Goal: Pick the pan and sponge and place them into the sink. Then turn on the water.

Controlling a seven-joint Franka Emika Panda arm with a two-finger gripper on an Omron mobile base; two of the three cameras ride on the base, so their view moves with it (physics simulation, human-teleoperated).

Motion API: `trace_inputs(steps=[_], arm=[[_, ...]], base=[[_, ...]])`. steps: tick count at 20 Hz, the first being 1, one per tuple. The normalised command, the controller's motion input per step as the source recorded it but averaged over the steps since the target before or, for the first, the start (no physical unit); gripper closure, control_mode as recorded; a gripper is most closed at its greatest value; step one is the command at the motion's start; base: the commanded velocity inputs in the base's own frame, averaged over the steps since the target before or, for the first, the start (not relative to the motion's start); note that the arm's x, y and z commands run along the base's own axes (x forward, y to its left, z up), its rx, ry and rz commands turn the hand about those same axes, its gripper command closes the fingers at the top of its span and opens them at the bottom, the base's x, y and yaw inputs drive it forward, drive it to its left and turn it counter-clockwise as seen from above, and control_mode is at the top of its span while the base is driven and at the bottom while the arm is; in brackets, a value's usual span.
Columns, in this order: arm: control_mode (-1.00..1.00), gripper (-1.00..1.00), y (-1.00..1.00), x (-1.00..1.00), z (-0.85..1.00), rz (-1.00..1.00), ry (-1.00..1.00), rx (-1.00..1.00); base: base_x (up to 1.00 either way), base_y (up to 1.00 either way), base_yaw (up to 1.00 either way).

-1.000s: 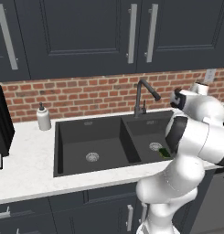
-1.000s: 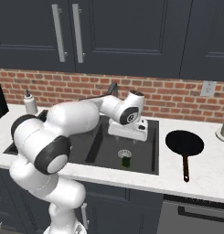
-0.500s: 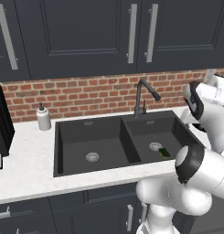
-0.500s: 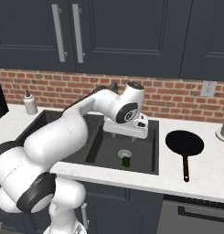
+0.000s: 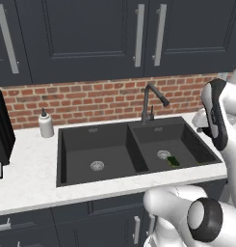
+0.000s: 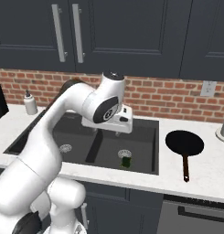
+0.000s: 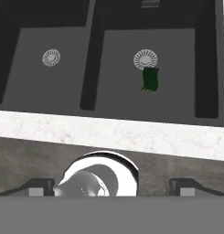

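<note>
Since a second ago arm lifts off the sink (image 6: 152, 137); pincer (image 7: 111, 185) now above its front edge, jaws apart, empty. Sponge (image 6: 126, 162) lies beside right drain. Pan (image 6: 184, 143) on counter right of sink: next pickup.

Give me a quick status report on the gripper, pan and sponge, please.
Gripper open, empty, above the sink. Sponge in the right basin beside the drain. Pan on the counter right of the sink, unobstructed. No water running.
</note>
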Motion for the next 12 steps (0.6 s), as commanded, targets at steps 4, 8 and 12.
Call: trace_inputs(steps=[4,8,12], arm=[[-1.00,-1.00,0.64,-0.52,0.71,0.00,-0.04,0.00],[-1.00,-1.00,0.54,-0.51,0.65,0.00,-0.02,0.00],[-1.00,-1.00,0.54,-0.31,0.38,0.00,0.00,0.00]], base=[[0.00,0.00,0.00],[0.00,0.00,0.00],[0.00,0.00,0.00]])
